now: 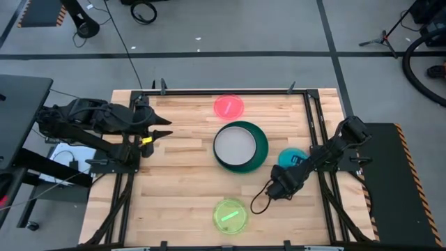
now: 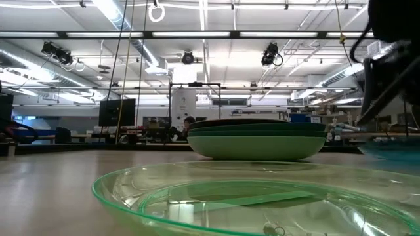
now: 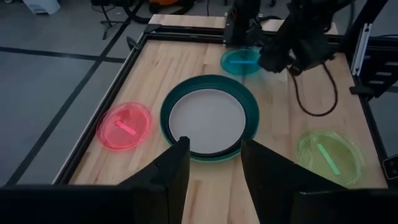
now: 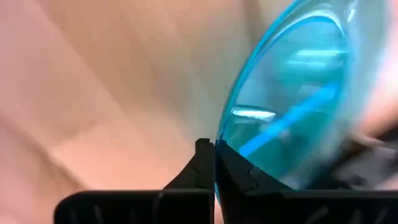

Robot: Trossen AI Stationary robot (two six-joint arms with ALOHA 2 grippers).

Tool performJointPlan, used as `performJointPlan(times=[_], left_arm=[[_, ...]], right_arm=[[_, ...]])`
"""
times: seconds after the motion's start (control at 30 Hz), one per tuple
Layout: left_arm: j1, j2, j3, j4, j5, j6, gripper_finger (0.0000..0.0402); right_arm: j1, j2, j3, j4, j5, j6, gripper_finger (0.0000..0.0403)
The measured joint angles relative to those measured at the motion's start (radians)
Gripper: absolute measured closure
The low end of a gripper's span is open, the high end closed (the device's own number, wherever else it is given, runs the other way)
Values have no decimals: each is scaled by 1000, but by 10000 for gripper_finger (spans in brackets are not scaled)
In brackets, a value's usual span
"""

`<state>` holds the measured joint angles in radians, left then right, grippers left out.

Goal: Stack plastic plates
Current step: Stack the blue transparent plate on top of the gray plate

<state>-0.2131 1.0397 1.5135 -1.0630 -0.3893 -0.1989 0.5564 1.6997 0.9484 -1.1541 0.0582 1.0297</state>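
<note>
Gripping the rim of the cyan plate (image 4: 292, 93), the right gripper (image 4: 214, 163) has its 2 fingers pressed together on the plate's edge, as we see in the right wrist view. From above, we locate the right gripper (image 1: 279, 187) low over the table's right side, with the cyan plate (image 1: 291, 156) just beside the right-hand frame rail and partly under the arm. In the left wrist view we see this plate (image 3: 239, 60) with the right arm directly over its far edge.

At the table centre we find the stack of large plates (image 1: 240, 146): a light grey plate (image 1: 235, 145) nested on top of dark green ones. In the low view we read the stack (image 2: 256, 139) as several layers, with a lighter green plate at the bottom.

We note 2 further small translucent plates lying apart from the stack: the pink plate (image 1: 229, 107) near the far edge, and the yellow-green plate (image 1: 231, 215) near the front edge, filling the low view's foreground.

The left gripper (image 1: 162, 127) waits at the table's left edge, its fingers (image 3: 168, 171) spread apart and holding nothing.
</note>
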Motion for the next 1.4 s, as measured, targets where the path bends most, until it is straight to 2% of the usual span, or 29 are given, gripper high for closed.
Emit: performJointPlan(times=[0.1,0.23,0.33,0.43,0.5,0.7,0.8,1.07,1.4], left_arm=[[0,0,0,0,0,1,251],[0,0,0,-4,0,2,251],[0,0,0,-9,0,20,251],[0,0,0,-9,0,28,251],[0,0,0,-10,0,29,251],[0,0,0,-44,0,28,251],[0,0,0,-68,0,15,251],[0,0,0,-95,0,-17,251],[0,0,0,-94,-14,-15,251]], right_arm=[[1,0,130,-159,27,-74,396],[0,-1,322,-419,179,-107,398],[-12,-20,419,-381,321,-214,399],[-38,-11,493,-321,479,-393,400],[-71,1,506,-281,522,-529,400],[-184,1,453,35,476,-953,398],[-238,0,415,185,444,-1100,397],[-347,0,310,297,429,-1283,396],[-359,0,279,368,391,-1575,390]])
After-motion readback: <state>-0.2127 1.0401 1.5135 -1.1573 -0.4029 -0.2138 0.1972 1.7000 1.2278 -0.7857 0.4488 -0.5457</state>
